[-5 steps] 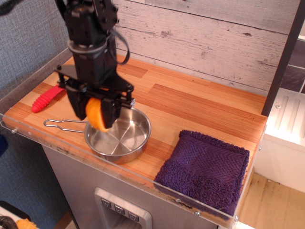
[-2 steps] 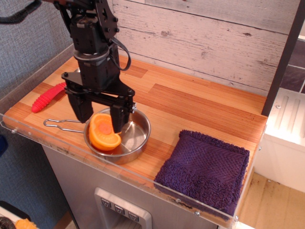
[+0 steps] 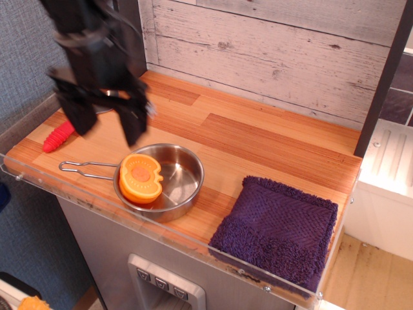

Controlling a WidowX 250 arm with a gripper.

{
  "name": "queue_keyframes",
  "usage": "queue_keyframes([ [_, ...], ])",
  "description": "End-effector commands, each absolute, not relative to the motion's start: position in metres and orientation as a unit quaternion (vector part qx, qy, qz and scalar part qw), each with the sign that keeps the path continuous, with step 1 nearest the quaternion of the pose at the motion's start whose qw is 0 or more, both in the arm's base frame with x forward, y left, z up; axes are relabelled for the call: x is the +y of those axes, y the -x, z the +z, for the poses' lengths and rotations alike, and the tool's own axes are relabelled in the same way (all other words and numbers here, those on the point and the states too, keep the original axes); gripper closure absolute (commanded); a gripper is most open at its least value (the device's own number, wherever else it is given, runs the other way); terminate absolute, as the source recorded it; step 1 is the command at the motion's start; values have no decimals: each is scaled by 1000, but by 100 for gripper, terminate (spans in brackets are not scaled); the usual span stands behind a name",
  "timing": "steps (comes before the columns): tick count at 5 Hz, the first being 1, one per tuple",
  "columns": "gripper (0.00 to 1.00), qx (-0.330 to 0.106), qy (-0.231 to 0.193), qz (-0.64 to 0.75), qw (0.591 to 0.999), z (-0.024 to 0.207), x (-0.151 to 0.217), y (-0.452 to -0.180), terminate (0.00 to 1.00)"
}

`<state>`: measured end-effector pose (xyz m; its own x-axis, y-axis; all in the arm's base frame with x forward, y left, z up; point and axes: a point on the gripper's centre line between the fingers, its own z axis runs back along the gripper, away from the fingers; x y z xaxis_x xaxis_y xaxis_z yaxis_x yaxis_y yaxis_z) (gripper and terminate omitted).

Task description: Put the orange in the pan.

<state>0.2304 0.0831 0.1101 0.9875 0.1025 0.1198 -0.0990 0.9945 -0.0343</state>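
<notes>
The orange (image 3: 141, 179) is now left lying cut face up inside the pan (image 3: 184, 184), against its left wall. The pincer (image 3: 106, 123), spread wide and empty, has been lifted clear up-left. The task is judged effectively complete.

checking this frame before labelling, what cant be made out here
In the one view:
- gripper: motion-blurred, fingers spread, detail smeared.
- red spoon: its far end hidden behind the gripper.
- orange: underside out of sight inside the pan.
- purple towel: near edge behind the clear guard.
</notes>
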Motion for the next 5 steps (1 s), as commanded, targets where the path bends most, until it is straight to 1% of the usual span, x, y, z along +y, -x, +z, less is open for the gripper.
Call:
queue_keyframes([
  [1,0,-59,-23,11,998,124,97,-234,0],
  [2,0,-30,-14,-36,999,124,100,-237,0],
  [5,0,-30,-14,-36,999,124,100,-237,0],
])
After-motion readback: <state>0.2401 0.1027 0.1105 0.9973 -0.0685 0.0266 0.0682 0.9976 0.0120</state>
